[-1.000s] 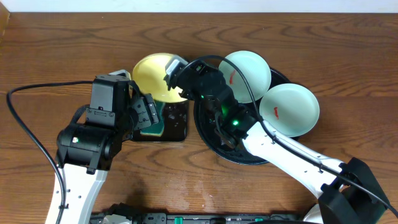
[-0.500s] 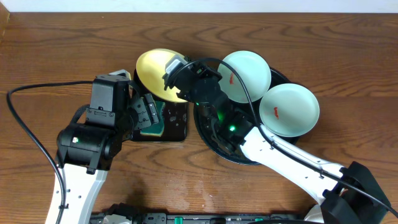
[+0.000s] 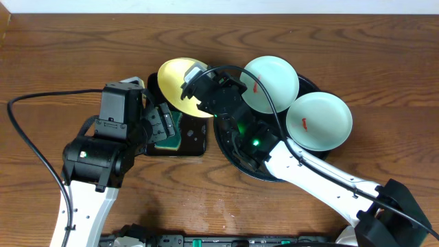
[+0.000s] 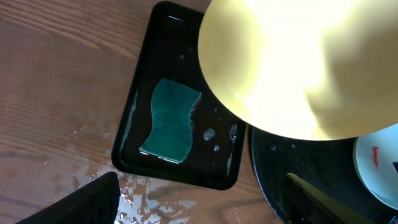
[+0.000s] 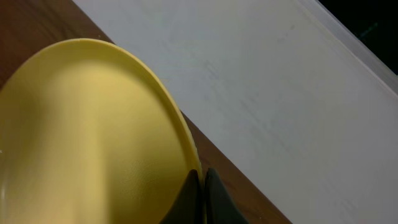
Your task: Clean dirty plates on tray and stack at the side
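My right gripper (image 3: pixel 191 89) (image 5: pixel 203 186) is shut on the rim of the pale yellow plate (image 3: pixel 175 77) (image 5: pixel 87 137) and holds it tilted in the air. The plate hangs over the far end of the sponge tray (image 3: pixel 197 140). In the left wrist view the yellow plate (image 4: pixel 298 68) fills the upper right. Two mint-green plates (image 3: pixel 271 84) (image 3: pixel 319 121), each with a red smear, rest on the round black tray (image 3: pixel 260 175). My left gripper (image 3: pixel 163 127) (image 4: pixel 202 208) stands open over the left edge of the sponge tray, holding nothing.
A green sponge (image 4: pixel 171 121) lies in the wet rectangular black tray (image 4: pixel 143 81). Water is splashed on the wooden table (image 4: pixel 155 199) in front of it. The round tray's rim (image 4: pixel 258 180) lies just right of the sponge tray. A cable (image 3: pixel 41 96) loops at the left.
My right gripper has carried the yellow plate a little to the right. The left arm and the mint plates have not moved.
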`<state>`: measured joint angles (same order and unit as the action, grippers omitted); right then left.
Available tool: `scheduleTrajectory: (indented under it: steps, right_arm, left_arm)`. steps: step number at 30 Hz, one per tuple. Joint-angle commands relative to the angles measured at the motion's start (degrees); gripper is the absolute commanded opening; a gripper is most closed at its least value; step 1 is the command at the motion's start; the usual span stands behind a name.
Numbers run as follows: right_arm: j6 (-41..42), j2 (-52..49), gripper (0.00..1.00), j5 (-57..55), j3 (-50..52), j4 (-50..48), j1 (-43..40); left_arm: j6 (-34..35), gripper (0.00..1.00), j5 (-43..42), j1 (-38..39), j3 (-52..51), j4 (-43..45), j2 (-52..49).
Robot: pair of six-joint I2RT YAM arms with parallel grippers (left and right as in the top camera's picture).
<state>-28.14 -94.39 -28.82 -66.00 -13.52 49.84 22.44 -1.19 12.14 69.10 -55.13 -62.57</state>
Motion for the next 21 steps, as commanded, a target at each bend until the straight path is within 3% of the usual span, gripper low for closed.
scheduleTrajectory:
  steps: [1, 6, 9, 14, 21]
  right_arm:
    - [6.71, 0.87, 0.01, -1.2, -0.63, 1.01, 0.52]
    - [40.02, 1.07, 0.01, 3.98, -0.63, 19.17, -0.63]
    - [52.52, 2.43, 0.01, 9.94, -0.63, 27.43, -3.17]
    - [56.43, 8.72, 0.01, 23.06, -0.63, 35.58, -14.27]
    - [55.17, 14.32, 0.01, 37.38, -0.63, 51.01, -41.57]
  left_arm:
    - [-0.35, 0.83, -0.09, -0.24, 1.38, -0.11, -0.02]
    - [-0.35, 0.83, -0.09, -0.24, 1.38, -0.11, -0.02]
    - [-0.35, 0.83, -0.09, -0.24, 1.38, -0.11, -0.02]
    - [-0.35, 0.83, -0.09, -0.24, 1.38, -0.11, -0.02]
    - [-0.35, 0.83, -0.09, -0.24, 1.38, -0.11, -0.02]
